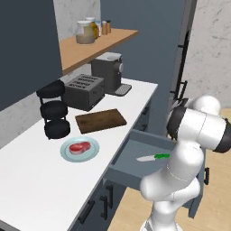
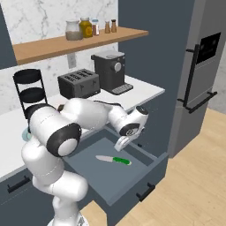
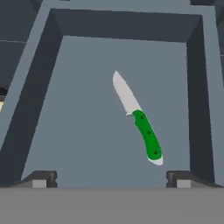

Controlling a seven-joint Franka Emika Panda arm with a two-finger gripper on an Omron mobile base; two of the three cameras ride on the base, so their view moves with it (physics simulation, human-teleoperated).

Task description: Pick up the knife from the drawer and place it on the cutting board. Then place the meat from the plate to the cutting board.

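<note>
step: picking the knife (image 3: 138,120) out of the open drawer (image 2: 150,174); grasp not yet made, judging by the gap btw tool and knife
knife pos: flat on drawer floor, nothing else in there w/ it; in hand view it lies on a slant, blade up-left, green handle down-right, closer to the right wall than the left
gripper (image 3: 110,179): jaws spread wide, holding nothing; fingertips (image 3: 42,179) sit at bottom of hand view w/ knife ahead and btw them, handle nearer the right tip
arm: in right base view the hand hangs above the drawer, a bit back from the knife, pointing down into it
how to do it well: go for the green handle, not the thin blade — thicker, prob. grips better; roll wrist so fingers straddle the handle across its short width, since it lies diagonal to the jaws now
approach: centre over handle first, then straight down; shift toward handle side w/o clipping the right drawer wall
risk: knife lies flat, so tips must get right to the floor or they'll prob. slide over it; closing off-centre could spin it away
cutting board (image 1: 100,120): on the counter (image 1: 31,185) in front of toaster (image 1: 84,91), bare, ready for knife
meat (image 1: 78,146): on the plate (image 1: 92,153), just near side of board; later step
</note>
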